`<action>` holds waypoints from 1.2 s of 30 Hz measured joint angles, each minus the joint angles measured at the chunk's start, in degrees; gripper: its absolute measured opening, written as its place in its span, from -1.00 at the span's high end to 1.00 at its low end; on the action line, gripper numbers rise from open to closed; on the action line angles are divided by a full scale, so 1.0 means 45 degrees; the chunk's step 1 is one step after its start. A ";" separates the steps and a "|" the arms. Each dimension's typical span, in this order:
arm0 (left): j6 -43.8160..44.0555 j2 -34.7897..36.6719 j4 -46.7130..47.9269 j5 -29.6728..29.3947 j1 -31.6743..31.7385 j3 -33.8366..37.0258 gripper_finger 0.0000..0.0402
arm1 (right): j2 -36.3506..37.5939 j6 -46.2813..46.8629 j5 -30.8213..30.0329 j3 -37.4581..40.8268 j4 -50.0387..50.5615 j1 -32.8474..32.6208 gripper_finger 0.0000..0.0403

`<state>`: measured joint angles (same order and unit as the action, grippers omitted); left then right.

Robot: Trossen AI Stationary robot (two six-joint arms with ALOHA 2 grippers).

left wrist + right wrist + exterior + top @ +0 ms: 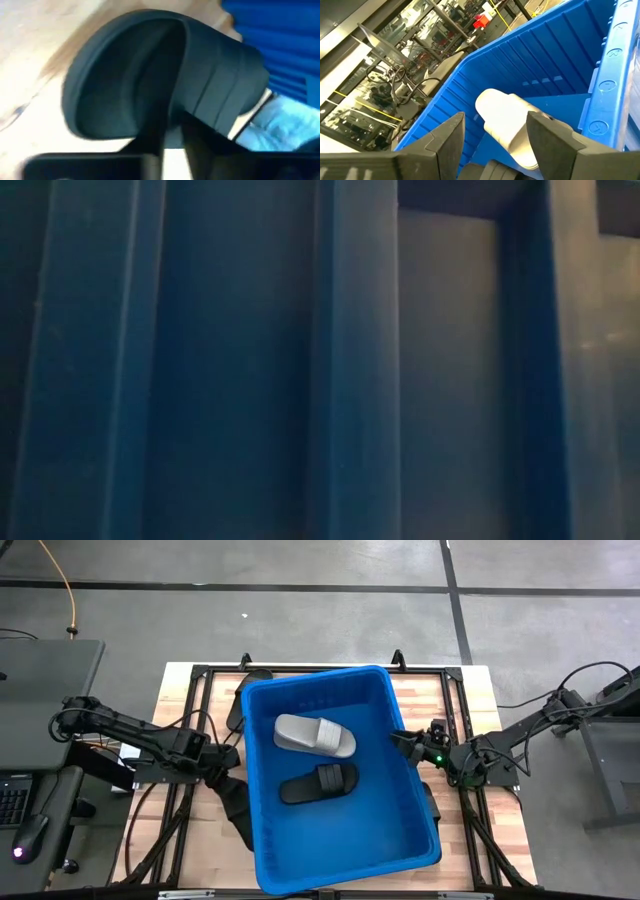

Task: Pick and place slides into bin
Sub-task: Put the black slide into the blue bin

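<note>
The bin [262,715] sits mid-worktop [470,690], containing one grey slide [313,734] and one black slide [318,783]. Left gripper [222,775], left of the bin, appears closed on another black slide [150,80]. Right gripper [400,741] is open at the bin's right rim.

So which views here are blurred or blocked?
Low view: dark, filled by the blue bin wall, nothing else visible. Left wrist view: soft and smeared, black slide very close to the lens. High view and right wrist view: sharp, evenly lit.
</note>
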<state>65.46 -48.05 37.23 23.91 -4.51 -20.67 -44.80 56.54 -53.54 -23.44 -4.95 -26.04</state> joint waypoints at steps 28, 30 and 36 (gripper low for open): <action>-0.1687 0.0969 0.7262 -0.0127 0.0000 -0.6573 1.00 | 0.0035 0.0298 0.0126 0.0024 -0.0327 0.0018 0.00; -0.1700 0.0987 0.7848 -0.0227 -0.0006 -0.7101 1.00 | 0.0030 0.0372 0.0244 0.0041 -0.0786 0.0019 0.01; -0.1602 0.0979 0.7873 -0.0172 -0.0002 -0.8544 1.00 | -0.0024 0.1259 0.0669 0.0087 -0.2912 -0.0005 -0.01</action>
<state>58.25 -43.65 72.66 23.14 -4.52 -59.12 -44.91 62.21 -50.53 -23.05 -18.05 -26.06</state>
